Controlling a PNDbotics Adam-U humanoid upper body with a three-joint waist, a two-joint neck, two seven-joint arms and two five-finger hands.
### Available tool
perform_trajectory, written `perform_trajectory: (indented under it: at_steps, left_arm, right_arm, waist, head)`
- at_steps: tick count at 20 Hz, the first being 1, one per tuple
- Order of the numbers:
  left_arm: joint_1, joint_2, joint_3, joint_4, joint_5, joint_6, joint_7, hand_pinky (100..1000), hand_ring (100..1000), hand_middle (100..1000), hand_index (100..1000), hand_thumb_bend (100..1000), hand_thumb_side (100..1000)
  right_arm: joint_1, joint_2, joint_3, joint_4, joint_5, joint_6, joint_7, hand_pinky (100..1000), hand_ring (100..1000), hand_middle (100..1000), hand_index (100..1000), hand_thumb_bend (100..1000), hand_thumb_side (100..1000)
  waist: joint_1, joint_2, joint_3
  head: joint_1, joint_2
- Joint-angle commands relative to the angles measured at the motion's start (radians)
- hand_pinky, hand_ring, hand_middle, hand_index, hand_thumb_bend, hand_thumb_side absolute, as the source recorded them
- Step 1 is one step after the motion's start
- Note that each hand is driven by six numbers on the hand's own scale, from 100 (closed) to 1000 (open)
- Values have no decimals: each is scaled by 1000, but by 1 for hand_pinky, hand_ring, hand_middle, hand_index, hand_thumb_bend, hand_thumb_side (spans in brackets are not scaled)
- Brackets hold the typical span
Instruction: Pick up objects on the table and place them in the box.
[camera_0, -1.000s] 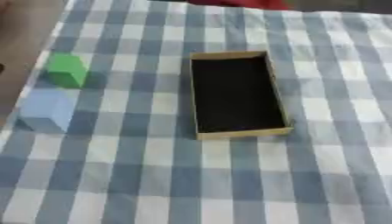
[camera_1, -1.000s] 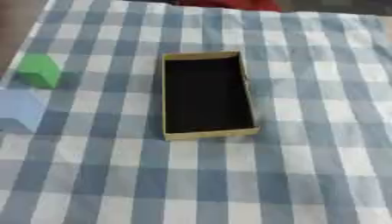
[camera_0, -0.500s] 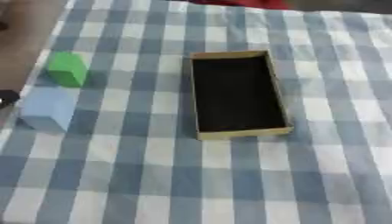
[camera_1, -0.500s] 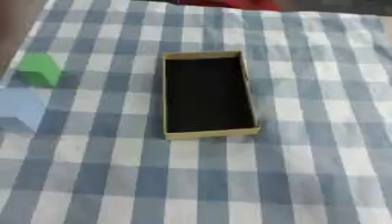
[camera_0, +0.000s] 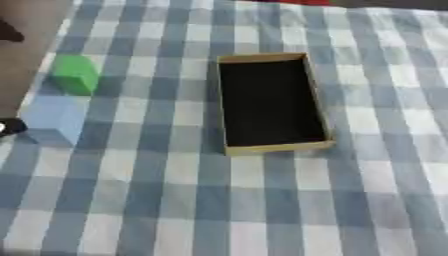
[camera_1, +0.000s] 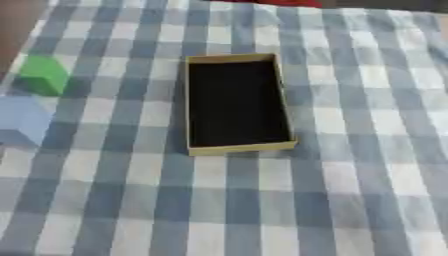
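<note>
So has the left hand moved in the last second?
Yes. A dark tip of the left hand now shows at the left edge, beside the light blue block. A second ago it showed there slightly higher. The green block and box sit untouched.

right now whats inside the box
Nothing shows inside the box: only its dark floor. The green block and light blue block sit outside, to its left. The near wall hides a thin strip of floor.
</note>
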Motion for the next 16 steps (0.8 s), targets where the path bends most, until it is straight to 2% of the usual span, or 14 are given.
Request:
perform_trajectory:
  at_steps: [1,8,11,16]
  left_arm:
    - [-24,50,-6,-14,5,2,-51,872,878,844,907,694,540]
    - [-62,60,-40,-14,-3,23,-150,875,887,828,892,731,524]
    - [-75,63,-52,-7,-16,39,-183,867,887,830,903,720,427]
    - [-98,60,-78,18,-7,58,-215,864,886,828,919,667,339]
  right_arm:
    - [-13,-36,-5,-17,2,-3,4,830,802,812,815,100,1000]
    - [-17,-36,-2,-17,0,-4,8,830,802,812,815,100,1000]
    - [-19,-37,0,-17,-1,-4,9,830,802,812,815,100,1000]
    - [-21,-36,2,-17,-2,-5,11,830,802,812,815,100,1000]
  waist:
    - [1,-14,-1]
    - [-3,-11,-4]
    - [-4,-10,-4]
    - [-3,-8,-6]
  head:
    - [5,7]
    - [13,5]
    - [16,5]
    - [21,3]
